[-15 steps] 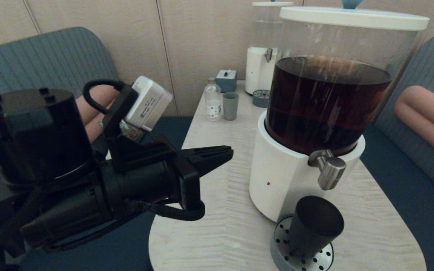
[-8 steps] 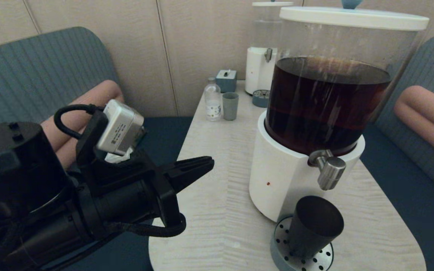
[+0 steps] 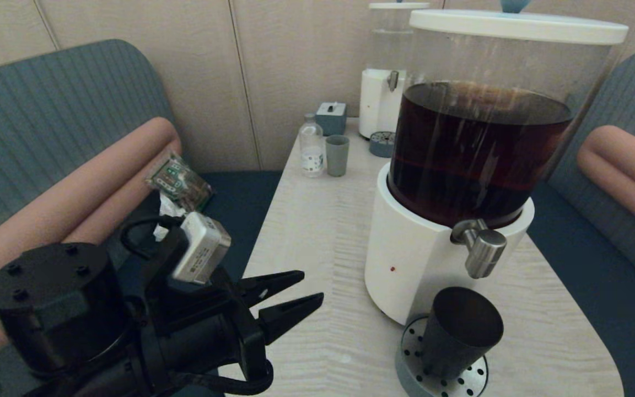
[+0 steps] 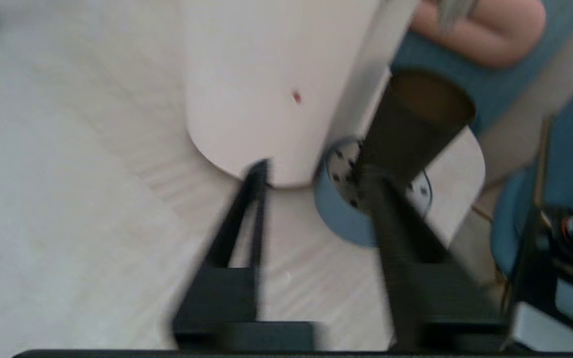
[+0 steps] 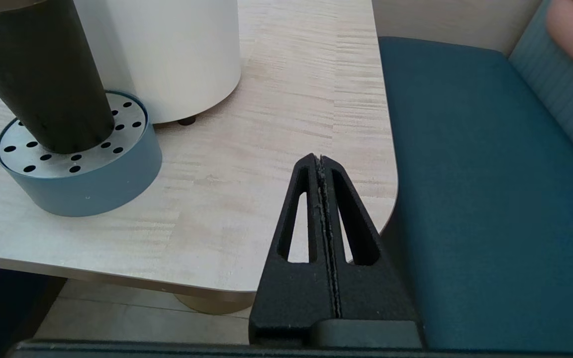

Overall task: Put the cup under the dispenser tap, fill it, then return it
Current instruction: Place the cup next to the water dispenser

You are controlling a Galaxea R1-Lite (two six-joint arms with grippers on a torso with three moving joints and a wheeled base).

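Observation:
The matte black cup (image 3: 458, 336) stands upright on the round perforated drip tray (image 3: 412, 343), right below the brushed-silver dispenser tap (image 3: 483, 248) of the big dispenser (image 3: 411, 264) holding dark brown liquid. My left gripper (image 3: 312, 285) hovers low over the table's front left, well left of the cup, open and empty. In the left wrist view the left gripper (image 4: 316, 169) points toward the white base, with the cup (image 4: 416, 129) and tray (image 4: 341, 219) beyond one finger. My right gripper (image 5: 320, 158) is shut and empty by the table's front right corner, right of the cup (image 5: 43, 74) and tray (image 5: 92, 184).
At the table's far end stand a smaller clear-liquid dispenser (image 3: 386, 82), a grey-green cup (image 3: 337, 155), a small bottle (image 3: 311, 146) and a grey-blue box (image 3: 331, 117). Cushioned benches flank the table (image 3: 317, 231). A packet (image 3: 179, 182) lies on the left seat.
My left arm has dropped and drawn back toward the table's front left, and its fingers have parted from shut to open. The cup has stayed on the tray.

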